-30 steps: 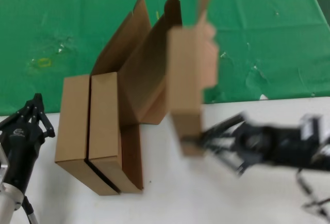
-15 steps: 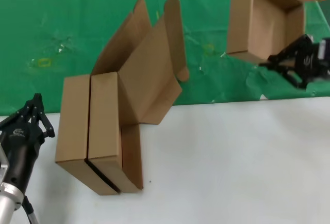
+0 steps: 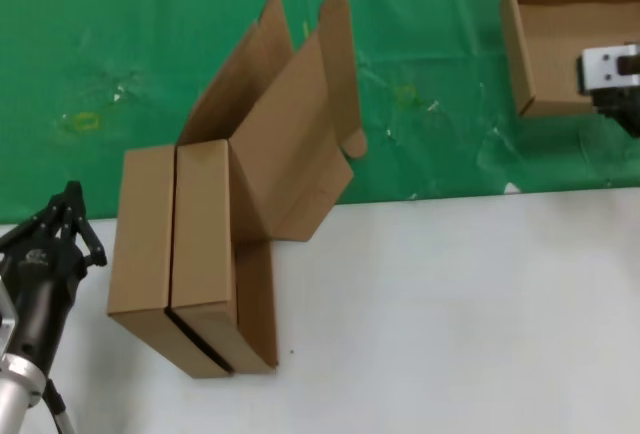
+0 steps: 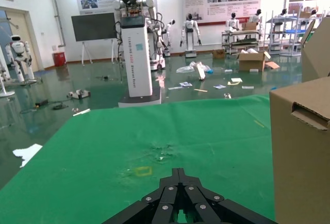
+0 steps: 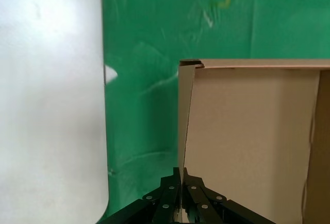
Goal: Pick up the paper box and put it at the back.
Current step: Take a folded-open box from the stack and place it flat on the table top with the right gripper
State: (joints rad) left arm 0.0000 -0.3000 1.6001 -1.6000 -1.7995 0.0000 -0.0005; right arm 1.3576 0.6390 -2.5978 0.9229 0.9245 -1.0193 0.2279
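Observation:
My right gripper (image 3: 602, 94) is at the far right, over the green cloth (image 3: 120, 34). It is shut on a side wall of an open brown paper box (image 3: 560, 44), whose inside faces up. In the right wrist view the fingers (image 5: 180, 177) pinch the thin wall edge of that box (image 5: 247, 141) over the cloth (image 5: 144, 53). I cannot tell whether the box rests on the cloth. My left gripper (image 3: 68, 202) is shut and empty, parked at the left next to the other boxes; its tips show in the left wrist view (image 4: 178, 173).
Two more paper boxes (image 3: 140, 244) (image 3: 203, 244) stand on edge side by side on the white tabletop (image 3: 450, 324). Their open lids (image 3: 290, 124) lean back over the cloth. One box (image 4: 301, 152) shows close beside the left gripper.
My right gripper has carried the paper box from above the white table up and back to the far right over the green cloth. The left arm and the two other boxes have not moved.

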